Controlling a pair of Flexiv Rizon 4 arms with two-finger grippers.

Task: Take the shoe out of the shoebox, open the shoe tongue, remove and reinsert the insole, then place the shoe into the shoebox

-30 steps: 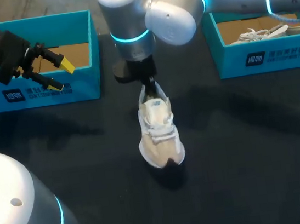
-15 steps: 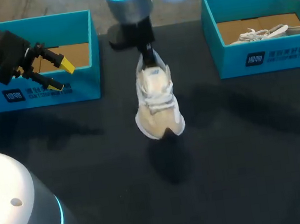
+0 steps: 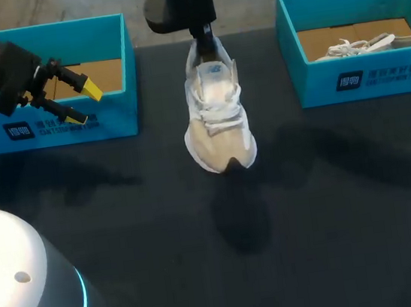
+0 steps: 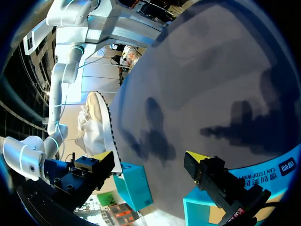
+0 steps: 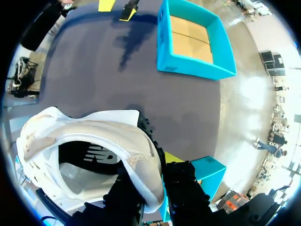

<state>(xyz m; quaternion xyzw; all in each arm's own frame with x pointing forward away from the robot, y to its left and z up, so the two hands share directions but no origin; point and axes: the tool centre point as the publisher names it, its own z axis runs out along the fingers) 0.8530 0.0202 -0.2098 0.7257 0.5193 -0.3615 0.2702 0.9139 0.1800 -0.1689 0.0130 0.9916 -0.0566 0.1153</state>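
Observation:
A white and beige shoe (image 3: 216, 114) hangs toe-down above the middle of the dark table, clear of its own shadow. My right gripper (image 3: 205, 46) is shut on the heel collar; in the right wrist view its fingers (image 5: 181, 181) pinch the shoe's (image 5: 89, 141) rim from both sides. My left gripper (image 3: 76, 102) stands open over the front wall of the left teal shoebox (image 3: 114, 67), holding nothing. The left wrist view shows that gripper (image 4: 150, 157) with its yellow tips wide apart, and the shoe (image 4: 96, 125) off beyond it.
A second teal shoebox (image 3: 309, 79) at the back right holds another pale shoe (image 3: 373, 44). The left shoebox's cardboard floor is bare. Two white arm bases (image 3: 27, 298) fill the near corners.
My right arm has raised the shoe off the table, nearly straight up. The left arm has not moved.

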